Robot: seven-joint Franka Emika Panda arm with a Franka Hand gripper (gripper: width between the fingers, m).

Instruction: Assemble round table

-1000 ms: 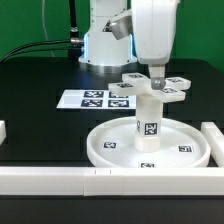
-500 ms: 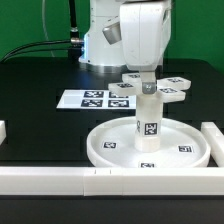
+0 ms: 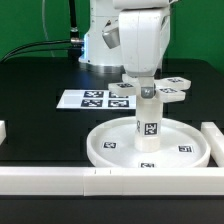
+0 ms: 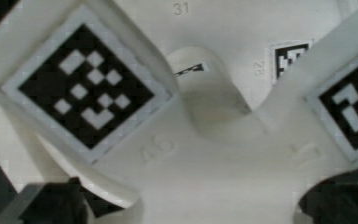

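Claw [image 3: 146, 80]: over the cross piece [image 3: 152, 91], fingers down at its hub; open, not closed on it.

Risk: if cross piece isn't seated square on the post [image 3: 148, 122], closing or twisting may tip it off, or rock the post on the disc [image 3: 110, 145]. Judgement only.

Items, all white plastic w/ sq. b&w tags:
- Disc: rimmed, flat on table, front centre.
- Post: short, thick, upright at disc centre.
- Cross piece: on post top, arms toward 3 and 9 o'clock.
- Marker board [image 3: 80, 98]: at 10 o'clock from disc.
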